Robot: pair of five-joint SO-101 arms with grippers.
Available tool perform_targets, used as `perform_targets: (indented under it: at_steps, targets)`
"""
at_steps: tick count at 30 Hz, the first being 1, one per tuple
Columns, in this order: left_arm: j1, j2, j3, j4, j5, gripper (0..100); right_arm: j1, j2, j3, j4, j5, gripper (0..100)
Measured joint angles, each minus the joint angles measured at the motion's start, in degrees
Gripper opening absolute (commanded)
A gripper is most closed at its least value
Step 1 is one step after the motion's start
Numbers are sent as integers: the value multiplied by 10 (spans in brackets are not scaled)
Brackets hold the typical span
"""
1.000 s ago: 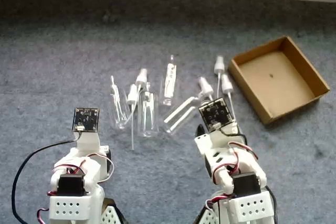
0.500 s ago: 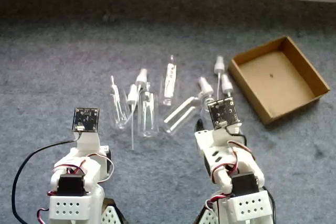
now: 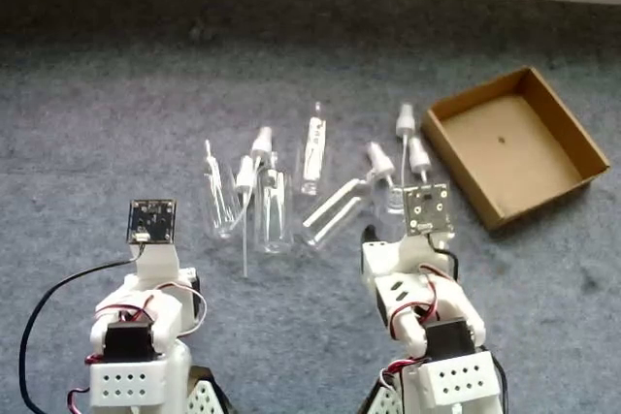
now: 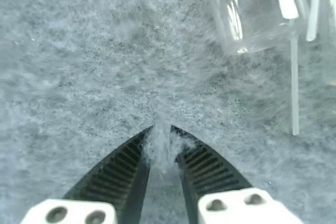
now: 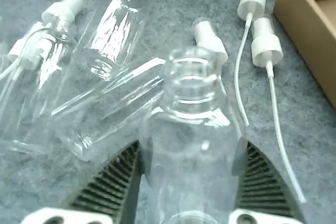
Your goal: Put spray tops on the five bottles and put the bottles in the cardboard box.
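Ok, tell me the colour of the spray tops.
White spray tops, clearest in right wrist view.

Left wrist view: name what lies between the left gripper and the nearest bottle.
Only bare carpet separates the left gripper from the bottle, per the left wrist view.

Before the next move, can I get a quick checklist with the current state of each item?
1. Right gripper grip on clear bottle: fingers sit against both sides. Ok.
2. Bottle neck free for a top: open, nothing on it. Ok.
3. Top available: two loose spray tops lie on the carpet near the cardboard box. Ok.
4. Left gripper ready to pick up a top: shut and empty over the carpet, so it must open first. Not ok.
5. Room in the box: nothing in it. Ok.
6. Bottle lifted clear of the carpet: cannot tell.
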Motion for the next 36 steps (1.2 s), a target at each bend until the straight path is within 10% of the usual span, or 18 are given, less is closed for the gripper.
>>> perform_targets:
  at_steps: [17,36]
  targets:
    - [-236,0,0,-192,-81,4,0,0,64,-111,-7,202]
    - [-185,-7,-258,-1,-258,4,0,0,64,-111,-7,202]
